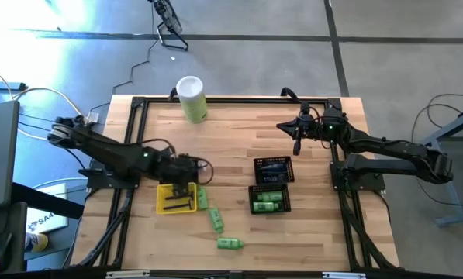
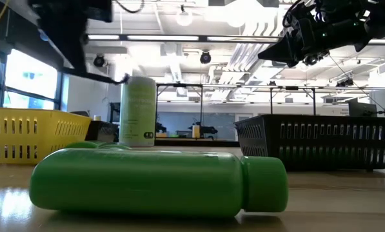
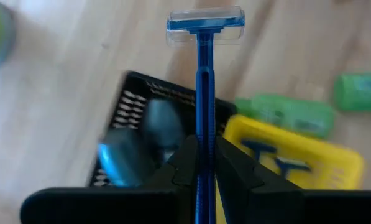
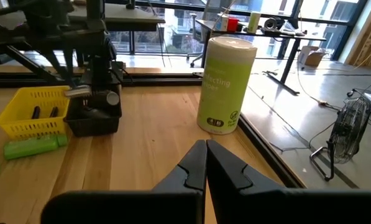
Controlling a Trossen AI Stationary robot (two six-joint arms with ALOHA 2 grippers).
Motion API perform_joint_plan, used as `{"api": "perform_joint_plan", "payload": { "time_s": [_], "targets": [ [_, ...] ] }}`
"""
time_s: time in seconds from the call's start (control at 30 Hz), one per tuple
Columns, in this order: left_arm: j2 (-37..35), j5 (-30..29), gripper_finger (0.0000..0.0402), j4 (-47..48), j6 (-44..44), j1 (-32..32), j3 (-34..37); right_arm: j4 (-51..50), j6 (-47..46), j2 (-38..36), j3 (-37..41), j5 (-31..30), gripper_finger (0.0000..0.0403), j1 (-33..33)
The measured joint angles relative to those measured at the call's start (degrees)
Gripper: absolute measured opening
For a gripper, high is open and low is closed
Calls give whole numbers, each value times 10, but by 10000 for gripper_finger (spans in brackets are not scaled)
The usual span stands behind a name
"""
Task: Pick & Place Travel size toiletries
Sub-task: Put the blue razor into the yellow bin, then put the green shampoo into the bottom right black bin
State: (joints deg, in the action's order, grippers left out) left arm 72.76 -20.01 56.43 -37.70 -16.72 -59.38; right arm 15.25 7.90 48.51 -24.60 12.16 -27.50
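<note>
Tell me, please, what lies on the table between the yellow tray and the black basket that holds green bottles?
In the high view, one green bottle lies beside the yellow tray; a second lies just beyond it, toward the black basket.

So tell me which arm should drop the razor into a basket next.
Left. Its claw is shut on the razor, above the yellow tray. The right claw is shut on nothing, far back near the canister.

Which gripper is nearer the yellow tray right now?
Left. The left gripper, shut on a blue razor, hangs right over the yellow tray. The right gripper sits shut and empty near the table's far right, well away.
</note>
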Motion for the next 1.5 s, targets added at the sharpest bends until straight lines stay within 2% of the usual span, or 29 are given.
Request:
{"api": "perform_joint_plan", "payload": {
  "time_s": [0.2,0.37,0.53,0.77,1.1,1.5],
  "targets": [
    [-88,47,36,-21,-18,-26,74,0,-1,0,0,0,2,0],
    [-142,134,36,-77,-34,-45,140,0,-1,0,0,-2,2,0],
    [-161,167,36,-113,-49,-56,190,0,-1,0,0,-2,2,0],
    [-161,246,36,-169,-63,-55,234,0,-1,0,0,-2,2,0],
    [-160,251,49,-174,-63,-54,236,0,-1,0,0,-2,2,0],
    [-160,250,62,-173,-106,-54,236,0,-1,0,0,-2,2,0]
  ]
}}
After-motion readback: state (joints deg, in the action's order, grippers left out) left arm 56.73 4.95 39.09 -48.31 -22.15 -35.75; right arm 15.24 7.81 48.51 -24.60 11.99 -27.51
